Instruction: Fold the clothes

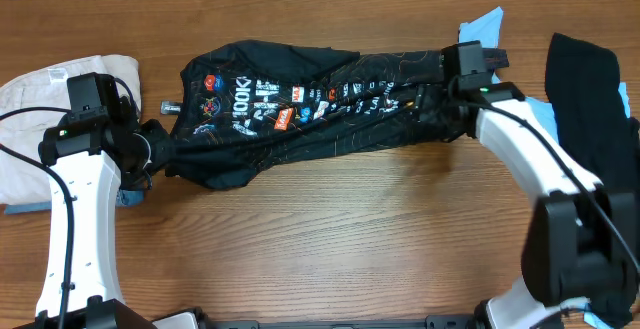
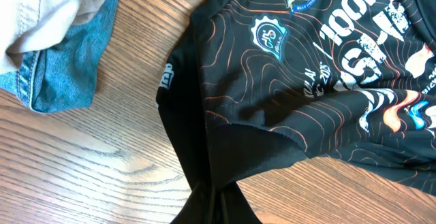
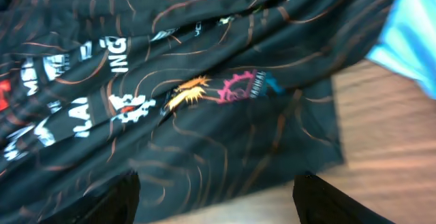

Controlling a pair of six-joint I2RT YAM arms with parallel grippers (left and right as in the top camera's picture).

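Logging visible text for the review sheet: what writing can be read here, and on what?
"100K": large white print on the jersey.
"ING": white letters on the same fabric, seen in the right wrist view.
Other sponsor logos and round badges: too small or blurred to read.

Soft, even light falls from above. In the overhead view the wooden bench is uniformly bright, with only faint, short shadows along the jersey. The left wrist view is crisp, with print and wood grain sharp. The right wrist view is smeared: logos above the right pincer streak, its dark fingers are unfocused, and the light blue cloth to its upper right is washed out.
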